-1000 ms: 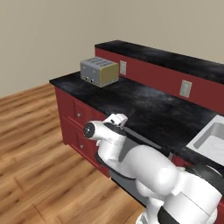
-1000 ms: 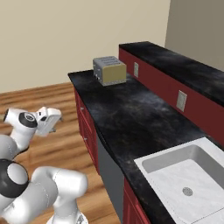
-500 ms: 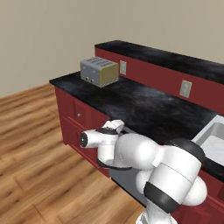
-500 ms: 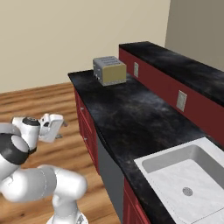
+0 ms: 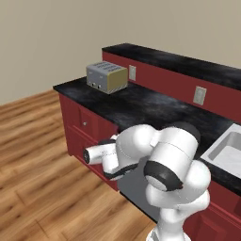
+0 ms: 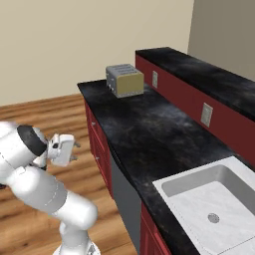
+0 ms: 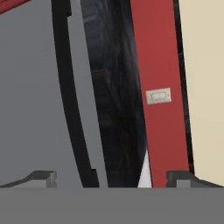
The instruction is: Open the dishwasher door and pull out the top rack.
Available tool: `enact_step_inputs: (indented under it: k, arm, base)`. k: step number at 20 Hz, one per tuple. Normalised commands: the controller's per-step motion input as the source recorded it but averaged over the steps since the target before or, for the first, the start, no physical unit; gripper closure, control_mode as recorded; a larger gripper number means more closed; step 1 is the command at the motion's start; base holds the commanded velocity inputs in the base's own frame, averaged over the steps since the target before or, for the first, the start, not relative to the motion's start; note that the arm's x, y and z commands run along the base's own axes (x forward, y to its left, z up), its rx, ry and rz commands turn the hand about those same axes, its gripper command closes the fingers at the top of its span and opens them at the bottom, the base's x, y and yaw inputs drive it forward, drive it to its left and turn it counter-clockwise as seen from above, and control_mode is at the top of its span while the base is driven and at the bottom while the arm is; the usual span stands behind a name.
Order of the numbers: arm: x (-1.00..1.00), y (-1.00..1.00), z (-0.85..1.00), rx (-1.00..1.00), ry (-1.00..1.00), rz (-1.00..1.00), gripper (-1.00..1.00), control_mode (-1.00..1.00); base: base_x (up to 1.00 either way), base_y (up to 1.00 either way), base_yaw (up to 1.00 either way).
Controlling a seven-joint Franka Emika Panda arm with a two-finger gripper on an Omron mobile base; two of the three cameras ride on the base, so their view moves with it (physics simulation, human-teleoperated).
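My gripper (image 7: pixel 109 177), jaws wide apart and empty, faces the closed dishwasher door (image 7: pixel 30 100), its bar handle (image 7: pixel 85 100) lying left of centre, lengthwise up the hand view.

The arm (image 5: pixel 160 160) is covering most of the dishwasher door (image 5: pixel 139 186) in the left base view, and the picture's right edge is cutting off the sink (image 5: pixel 228 150).
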Motion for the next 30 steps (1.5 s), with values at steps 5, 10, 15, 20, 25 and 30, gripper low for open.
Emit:
enact_step_inputs:
  k: [5,10,15,20,25,30]
  arm:
    - [0.15,-0.19,-0.3,-0.1,0.01,-0.12,-1.0,-1.0]
    - [0.19,-0.18,-0.24,-0.07,0.01,-0.12,-1.0,-1.0]
    - [0.18,-0.17,-0.17,-0.07,0.0,-0.11,-1.0,-1.0]
    - [0.11,-0.2,-0.11,-0.07,0.0,-0.13,-1.0,-1.0]
    - [0.14,-0.22,-0.04,-0.05,0.0,-0.14,-1.0,-1.0]
    - [0.25,-0.24,0.0,-0.04,0.0,-0.12,-1.0,-1.0]
  base:
    - [0.0,0.0,0.0]
    - [0.0,0.0,0.0]
    - [0.0,0.0,0.0]
    - [0.0,0.0,0.0]
    - [0.0,0.0,0.0]
    - [0.0,0.0,0.0]
